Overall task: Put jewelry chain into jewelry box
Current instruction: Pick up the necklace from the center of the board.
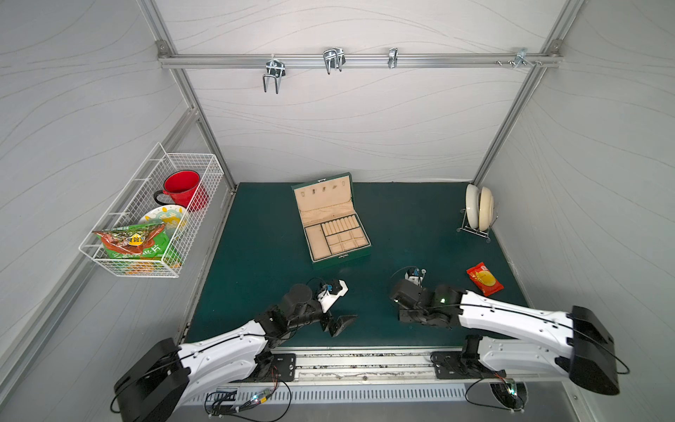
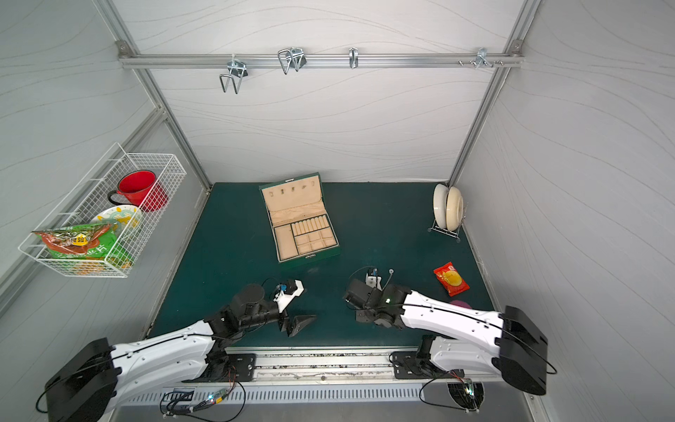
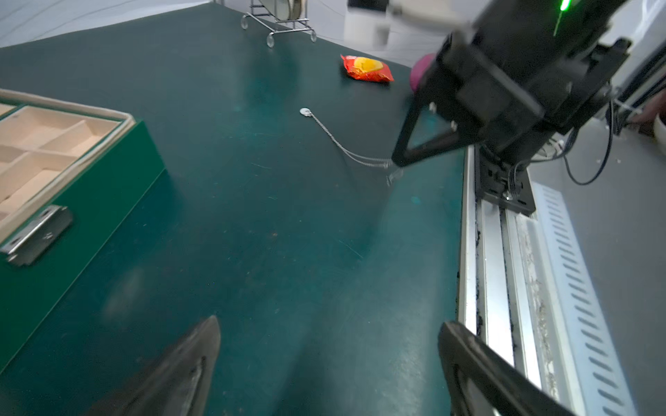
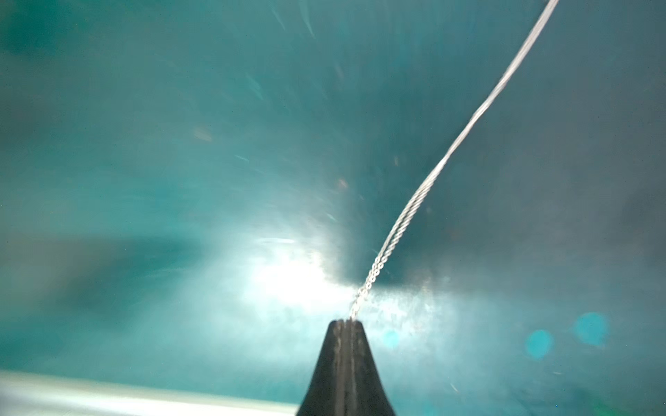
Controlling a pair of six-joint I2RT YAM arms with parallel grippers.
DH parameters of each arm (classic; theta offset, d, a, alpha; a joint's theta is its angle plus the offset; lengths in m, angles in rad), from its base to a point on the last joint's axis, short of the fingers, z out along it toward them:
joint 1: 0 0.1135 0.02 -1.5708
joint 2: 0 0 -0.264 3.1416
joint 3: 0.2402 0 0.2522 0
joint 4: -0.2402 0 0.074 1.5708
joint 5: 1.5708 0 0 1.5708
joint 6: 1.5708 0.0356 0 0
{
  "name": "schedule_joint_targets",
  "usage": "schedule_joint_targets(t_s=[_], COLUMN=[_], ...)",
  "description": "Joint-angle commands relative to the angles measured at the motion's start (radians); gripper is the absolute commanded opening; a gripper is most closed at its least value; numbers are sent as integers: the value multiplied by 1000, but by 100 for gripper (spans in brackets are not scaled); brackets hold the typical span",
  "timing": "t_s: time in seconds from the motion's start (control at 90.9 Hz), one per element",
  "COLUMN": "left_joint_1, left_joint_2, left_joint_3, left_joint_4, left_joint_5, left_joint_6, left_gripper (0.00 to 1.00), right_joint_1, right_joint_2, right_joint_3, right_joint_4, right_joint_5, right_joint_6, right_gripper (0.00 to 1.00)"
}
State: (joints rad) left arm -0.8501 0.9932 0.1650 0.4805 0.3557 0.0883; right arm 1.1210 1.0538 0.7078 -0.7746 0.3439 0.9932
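Far left of my left gripper (image 1: 336, 324), the green snack bag (image 1: 135, 243) in the wire basket (image 1: 190, 155) bears white print; only the character 片 is legible. The silver piece on the front of the jewelry box (image 1: 350, 255), ahead of that gripper, is a clasp.

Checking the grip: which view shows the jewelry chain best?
The left wrist view: the whole jewelry chain runs from pendant to the right gripper. The right wrist view shows the pinched end; both top views, mostly the pendant.
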Motion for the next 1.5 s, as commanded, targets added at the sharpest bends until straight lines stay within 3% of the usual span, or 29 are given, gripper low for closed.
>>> schedule_joint_targets(t_s=[0.0,0.253,0.484,0.935,1.365,1.486], left_joint_1=[-42,-110,-121,-124,-136,-136], left_joint_2=[153,643,903,1112,1197,1209], left_joint_3=[108,337,494,605,643,646], left_joint_4=[230,523,624,637,662,666], left_joint_5=[1,45,86,212,267,267], left_joint_6=[122,151,132,71,21,12], left_gripper=[100,100,100,97,67,53], right_joint_1=[-33,-86,-93,-93,-93,-94], right_joint_2=[-80,-182,-218,-242,-234,-232], right_joint_3=[57,202,247,286,302,302], right_joint_4=[-135,-195,-176,-95,-58,-58], right_joint_5=[61,55,65,39,14,16], right_joint_6=[-169,-370,-415,-422,-421,-421], right_gripper=[0,0,0,0,0,0])
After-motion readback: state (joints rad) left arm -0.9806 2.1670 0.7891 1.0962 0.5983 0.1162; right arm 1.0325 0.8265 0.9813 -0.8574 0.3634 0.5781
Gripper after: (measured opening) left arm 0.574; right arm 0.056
